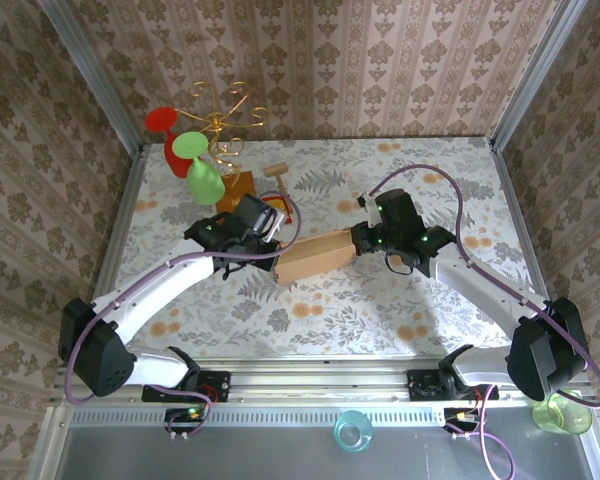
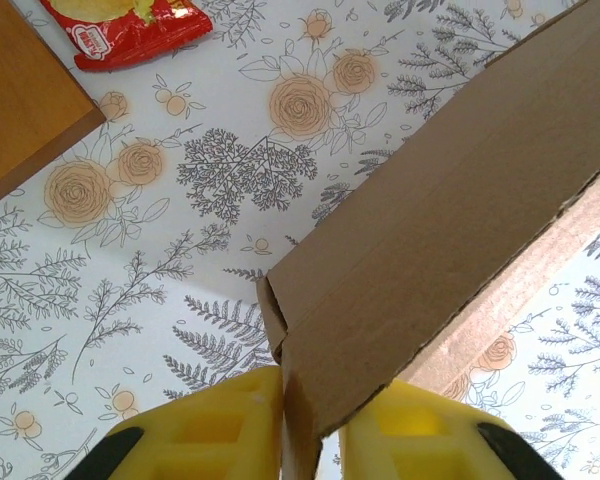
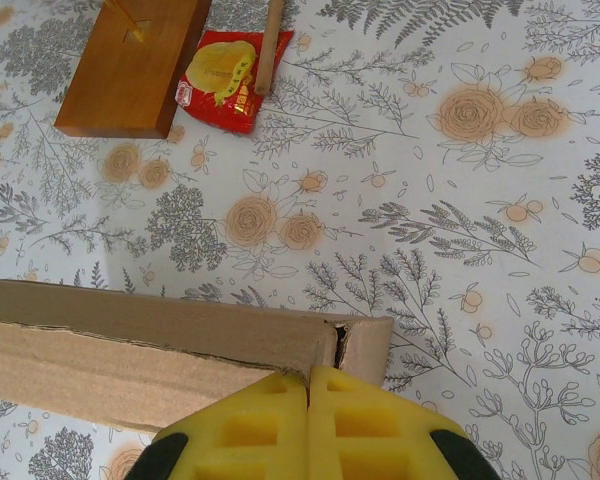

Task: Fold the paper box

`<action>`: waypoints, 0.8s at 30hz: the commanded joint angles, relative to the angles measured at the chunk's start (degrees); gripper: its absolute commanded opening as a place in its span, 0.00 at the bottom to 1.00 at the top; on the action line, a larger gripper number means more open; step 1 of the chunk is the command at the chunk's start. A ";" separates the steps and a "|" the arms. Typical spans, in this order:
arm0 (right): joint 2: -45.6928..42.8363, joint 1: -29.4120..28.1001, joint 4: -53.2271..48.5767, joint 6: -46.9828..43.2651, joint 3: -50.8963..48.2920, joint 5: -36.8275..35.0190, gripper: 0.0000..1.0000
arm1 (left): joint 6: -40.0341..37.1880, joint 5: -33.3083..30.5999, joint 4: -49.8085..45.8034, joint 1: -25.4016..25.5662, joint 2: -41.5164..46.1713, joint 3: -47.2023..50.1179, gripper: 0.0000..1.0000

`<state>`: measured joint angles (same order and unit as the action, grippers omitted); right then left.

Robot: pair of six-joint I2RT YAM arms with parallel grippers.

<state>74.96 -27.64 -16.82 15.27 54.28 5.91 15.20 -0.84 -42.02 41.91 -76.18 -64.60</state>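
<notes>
From above, the paper box [image 1: 315,257] has both ends close to the left gripper [image 1: 270,245] and right gripper [image 1: 360,240]. At the left wrist view's upper left, frame edges crop the wooden board [image 2: 20,100] and red snack packet [image 2: 130,30].

Your paper box [image 1: 315,256] is plain brown; the table [image 1: 430,170] is white with grey ferns and orange roses. You'll find the right gripper [image 3: 308,392] has yellow pads [image 3: 245,432], and the packet [image 3: 220,80] is red.
</notes>
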 commanded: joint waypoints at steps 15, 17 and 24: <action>1.15 -0.40 -3.27 1.17 0.91 -0.98 0.00 | 5.19 0.42 -2.12 0.35 1.92 -1.70 0.12; 1.15 -0.40 -3.39 1.19 0.96 -1.03 0.00 | 5.61 0.10 -2.10 0.45 1.91 -1.77 0.12; 1.36 -0.40 -3.53 1.79 1.13 -1.25 0.00 | 7.40 -0.12 -1.16 1.57 1.04 -1.29 0.10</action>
<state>75.00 -27.64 -16.84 15.53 54.33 5.91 20.62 -0.78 -42.44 42.68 -74.63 -64.71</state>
